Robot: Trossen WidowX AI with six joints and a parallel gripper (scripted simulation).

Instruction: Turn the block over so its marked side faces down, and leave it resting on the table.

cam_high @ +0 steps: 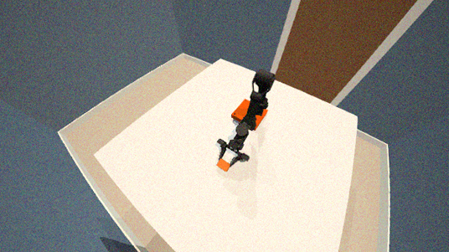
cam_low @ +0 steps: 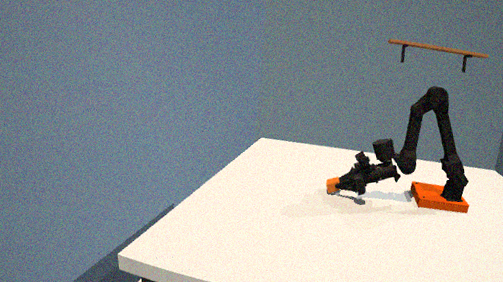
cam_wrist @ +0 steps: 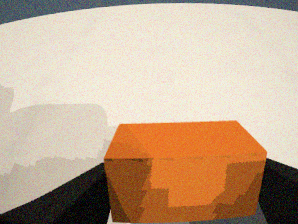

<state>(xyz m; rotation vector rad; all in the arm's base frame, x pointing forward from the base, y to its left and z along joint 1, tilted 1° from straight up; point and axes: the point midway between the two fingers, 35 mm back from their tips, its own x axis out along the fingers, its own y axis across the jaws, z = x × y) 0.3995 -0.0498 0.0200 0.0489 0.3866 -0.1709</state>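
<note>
An orange block (cam_high: 223, 165) (cam_low: 333, 184) (cam_wrist: 185, 169) sits between the fingers of my gripper (cam_high: 228, 161) (cam_low: 341, 183) (cam_wrist: 182, 192), which is shut on it. The arm reaches out nearly level, and the block is held just above the white table (cam_high: 295, 196) (cam_low: 281, 238) (cam_wrist: 153, 63). In the wrist view the block fills the lower middle, with the dark fingers on both its sides. I see no mark on the faces that show. Whether the block touches the table I cannot tell.
The arm's orange base plate (cam_high: 243, 110) (cam_low: 432, 196) stands at the back of the table. A brown shelf (cam_low: 437, 48) hangs on the wall above the arm. A brown panel (cam_high: 354, 25) lies beyond the table in the top view.
</note>
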